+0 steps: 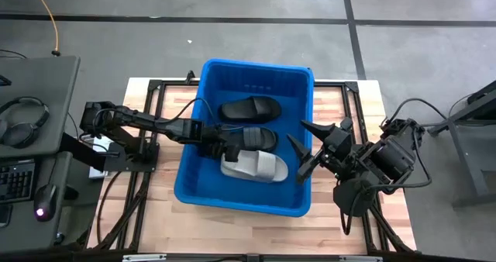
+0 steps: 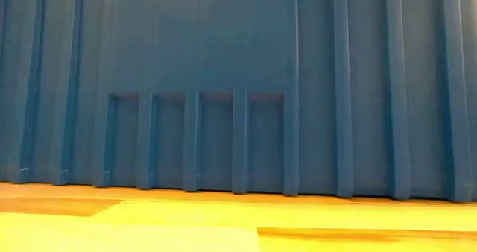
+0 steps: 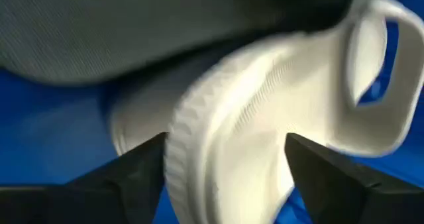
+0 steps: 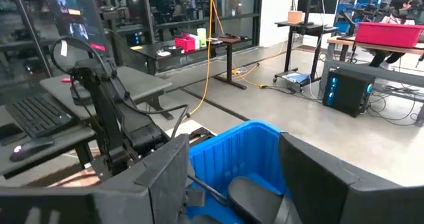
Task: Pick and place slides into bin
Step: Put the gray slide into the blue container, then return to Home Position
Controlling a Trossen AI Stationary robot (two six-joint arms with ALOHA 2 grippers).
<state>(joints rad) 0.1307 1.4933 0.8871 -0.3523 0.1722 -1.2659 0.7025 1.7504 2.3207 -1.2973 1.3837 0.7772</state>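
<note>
The blue bin (image 1: 256,65) stands mid-table and its ribbed wall fills the low view (image 2: 238,80). Inside lie two black slides (image 1: 249,107) (image 1: 254,137) and a white slide (image 1: 257,167), which leans against the nearer black one. My left gripper (image 1: 225,152) reaches into the bin from the left, at the white slide's heel end (image 3: 225,151). My right gripper (image 1: 307,149) is open and empty over the bin's right rim; it also shows in the right wrist view (image 4: 232,159). My left gripper has the white slide's heel end (image 3: 199,138) between its two fingers, one fingertip (image 3: 149,159) at each face of the sole. The fingers come from the table's left, slanting down into the bin. The slide's strap end (image 3: 371,65) points away and rests in the bin beside a black slide.
A side desk (image 1: 31,138) with headphones, keyboard and mouse stands left of the table. Bare wooden tabletop (image 1: 349,99) shows around the bin. In the right wrist view the room beyond holds desks and a red bin (image 4: 387,33).
</note>
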